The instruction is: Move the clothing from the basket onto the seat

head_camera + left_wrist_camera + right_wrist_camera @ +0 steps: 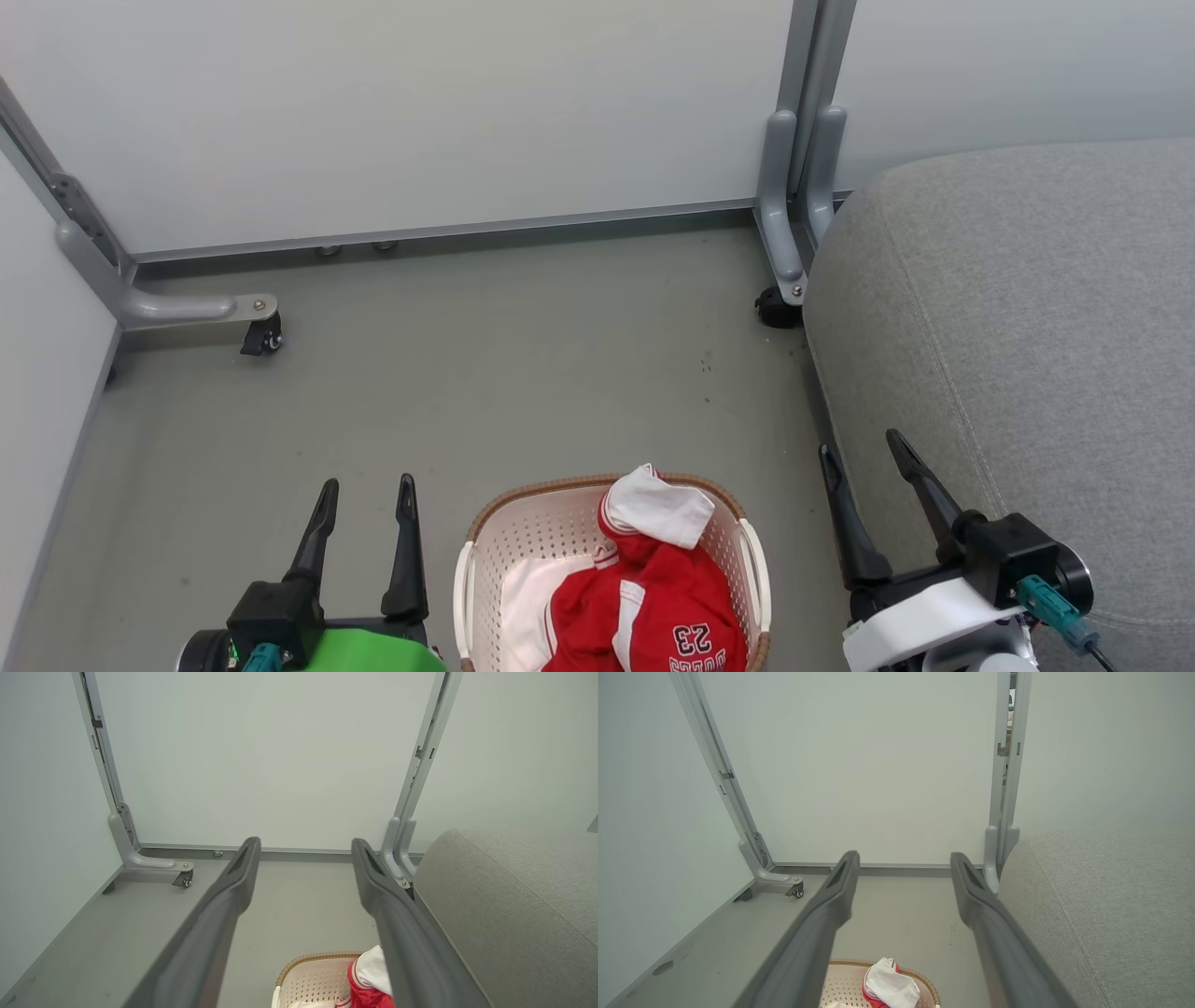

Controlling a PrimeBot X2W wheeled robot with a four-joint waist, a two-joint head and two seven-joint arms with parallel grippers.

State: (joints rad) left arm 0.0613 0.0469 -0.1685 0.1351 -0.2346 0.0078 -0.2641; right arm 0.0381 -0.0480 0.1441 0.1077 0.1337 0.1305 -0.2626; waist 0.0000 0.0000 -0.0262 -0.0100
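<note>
Basket [546, 493] and clothing [674, 597] — cut off below.

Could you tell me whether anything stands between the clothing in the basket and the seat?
My right gripper does. The clothing lies heaped in the basket, so it must lift out over the side; a strip of floor separates basket from seat.

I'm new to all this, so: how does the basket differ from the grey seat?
The basket is cream perforated plastic, the seat grey fabric. The basket is far smaller than the seat. The basket holds red clothing; the seat shows none. Both have rounded corners.
</note>
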